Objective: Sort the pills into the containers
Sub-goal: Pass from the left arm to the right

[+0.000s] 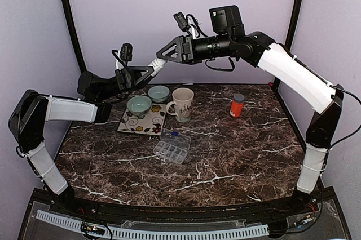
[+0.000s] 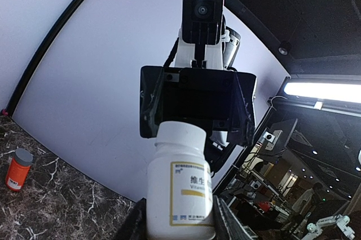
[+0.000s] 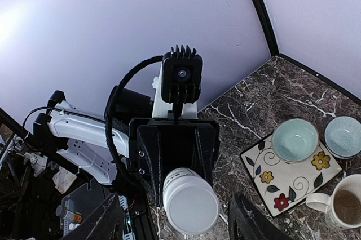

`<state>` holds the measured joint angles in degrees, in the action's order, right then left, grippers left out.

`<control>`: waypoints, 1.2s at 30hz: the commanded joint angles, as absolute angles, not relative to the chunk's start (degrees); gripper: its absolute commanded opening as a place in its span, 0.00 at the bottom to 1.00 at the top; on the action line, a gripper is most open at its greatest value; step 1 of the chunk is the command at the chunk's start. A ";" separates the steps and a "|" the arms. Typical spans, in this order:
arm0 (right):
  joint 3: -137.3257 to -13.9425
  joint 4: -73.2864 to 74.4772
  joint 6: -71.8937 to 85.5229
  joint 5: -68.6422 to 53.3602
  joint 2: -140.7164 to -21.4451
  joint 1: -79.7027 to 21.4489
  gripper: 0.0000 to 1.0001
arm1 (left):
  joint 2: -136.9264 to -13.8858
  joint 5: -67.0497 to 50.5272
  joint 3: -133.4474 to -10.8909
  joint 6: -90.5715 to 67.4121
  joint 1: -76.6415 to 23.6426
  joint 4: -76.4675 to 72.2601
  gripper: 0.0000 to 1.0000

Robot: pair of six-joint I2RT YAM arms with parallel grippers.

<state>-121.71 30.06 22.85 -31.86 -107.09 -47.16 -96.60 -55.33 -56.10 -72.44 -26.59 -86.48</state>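
Left end effector (image 2: 180, 220) clamps the white pill bottle (image 2: 181, 186) aloft; right end effector (image 3: 175, 203) hangs open, fingers flanking its cap (image 3: 190, 207), untouched.

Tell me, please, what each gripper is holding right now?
Left gripper: closed on the white pill bottle.
Right gripper: open, fingers spread either side of the bottle's cap, not gripping it.
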 commanded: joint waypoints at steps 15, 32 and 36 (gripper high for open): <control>-123.57 28.76 22.31 -31.35 -108.11 -47.33 0.58 | -94.13 -56.69 -57.69 -71.72 -27.16 -87.57 0.00; -123.59 28.91 22.41 -31.53 -108.51 -47.03 0.47 | -94.61 -56.96 -58.59 -71.80 -27.40 -87.54 0.00; -123.59 28.94 22.41 -31.63 -108.59 -47.02 0.46 | -94.83 -57.06 -58.92 -71.92 -27.50 -87.52 0.00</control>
